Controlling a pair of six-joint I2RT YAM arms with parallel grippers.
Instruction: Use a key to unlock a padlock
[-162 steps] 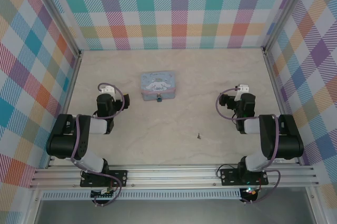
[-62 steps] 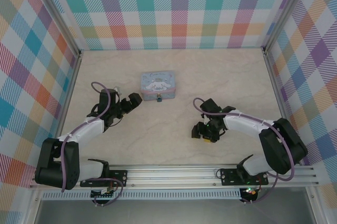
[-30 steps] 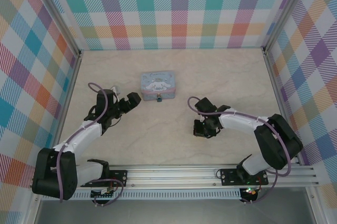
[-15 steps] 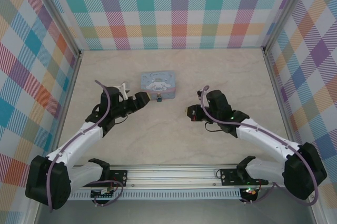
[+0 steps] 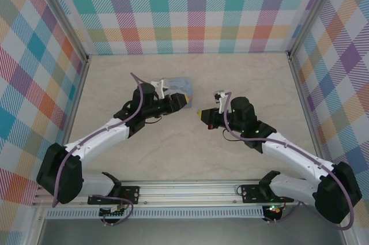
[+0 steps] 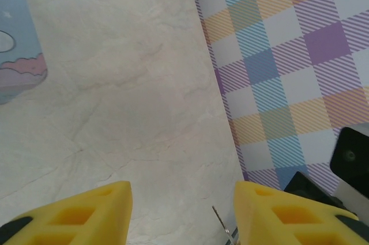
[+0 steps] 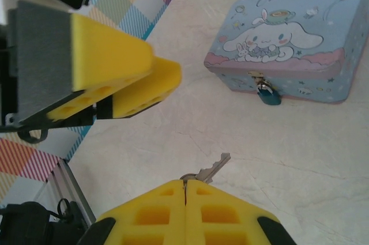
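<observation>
The padlock (image 7: pixel 266 94), tiny and dark bluish, hangs on the front clasp of the pale blue cartoon tin (image 7: pixel 284 43). My right gripper (image 7: pixel 185 183) is shut on the key (image 7: pixel 211 168), whose toothed blade sticks out above the table, short of the padlock. In the top view the right gripper (image 5: pixel 202 113) faces my left gripper (image 5: pixel 180 100), which is just in front of the tin (image 5: pixel 183 80) and covers the padlock. The left gripper (image 6: pixel 181 216) is open with nothing between its fingers. The key's tip (image 6: pixel 222 226) shows near the left gripper's right finger.
Plaid walls (image 5: pixel 196 8) close in the pale marble table (image 5: pixel 173 147) on three sides. An aluminium rail (image 5: pixel 190 190) runs along the near edge. The left gripper's yellow fingers (image 7: pixel 115 66) hang close at the upper left of the right wrist view.
The right gripper shut on the key where it lay, lifted it and carried it towards the tin. The left gripper swung right, in front of the tin, covering the padlock from above.
</observation>
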